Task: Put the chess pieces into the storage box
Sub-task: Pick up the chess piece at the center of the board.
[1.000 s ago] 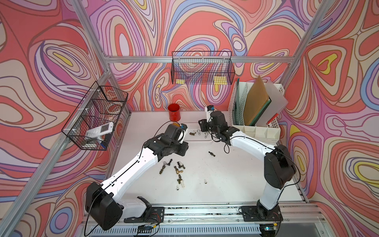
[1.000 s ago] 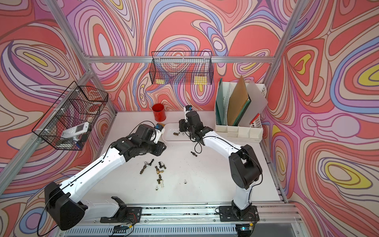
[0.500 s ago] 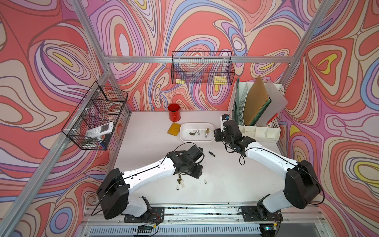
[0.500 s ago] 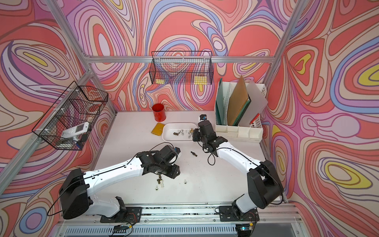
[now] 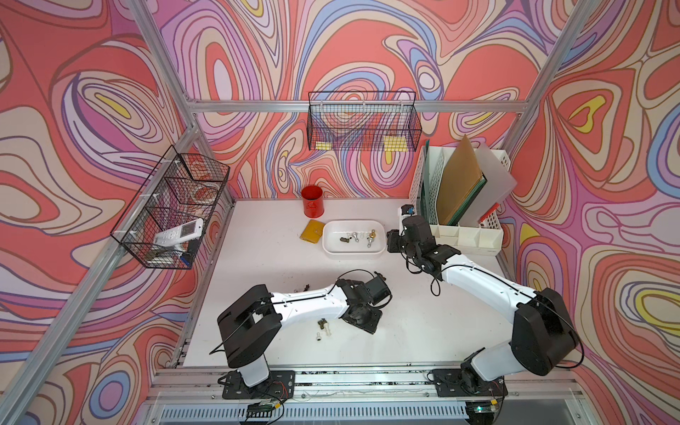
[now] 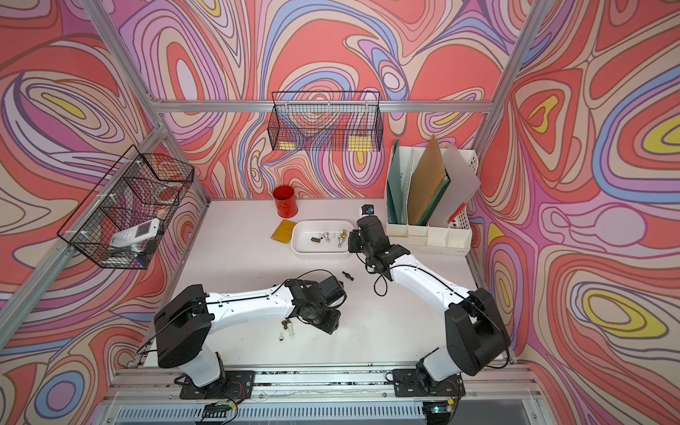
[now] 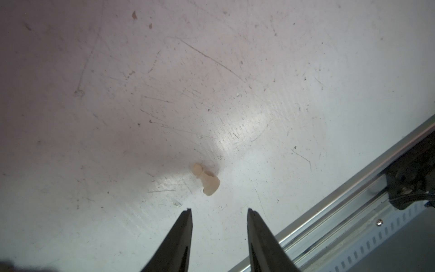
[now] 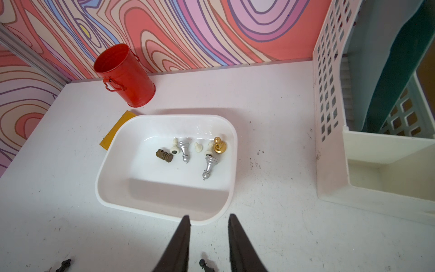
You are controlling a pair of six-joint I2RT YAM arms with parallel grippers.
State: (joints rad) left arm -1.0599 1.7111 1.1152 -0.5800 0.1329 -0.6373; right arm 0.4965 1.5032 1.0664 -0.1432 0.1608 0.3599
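The left gripper (image 7: 219, 209) was seen with its jaws apart and nothing between them. A cream pawn (image 7: 207, 180) lay on its side on the table (image 7: 306, 70) just ahead of the fingertips, untouched. The right gripper (image 8: 209, 216) was likewise spread and empty, its tips held high beside the right end of the box (image 8: 106, 164).

Seven pieces were counted in the box: a bronze one (image 8: 164, 156), two silver ones (image 8: 184, 148) on their sides, a gold one (image 8: 219, 144) upright, and three small cream ones (image 8: 198, 147).

In both top views the box (image 5: 353, 252) (image 6: 320, 254) was placed near the back of the table, between a yellow card (image 5: 312, 236) and the right gripper. A few pieces (image 5: 323, 323) were left on the table beside the left arm, and a dark piece (image 5: 379, 274) lay between the two arms.
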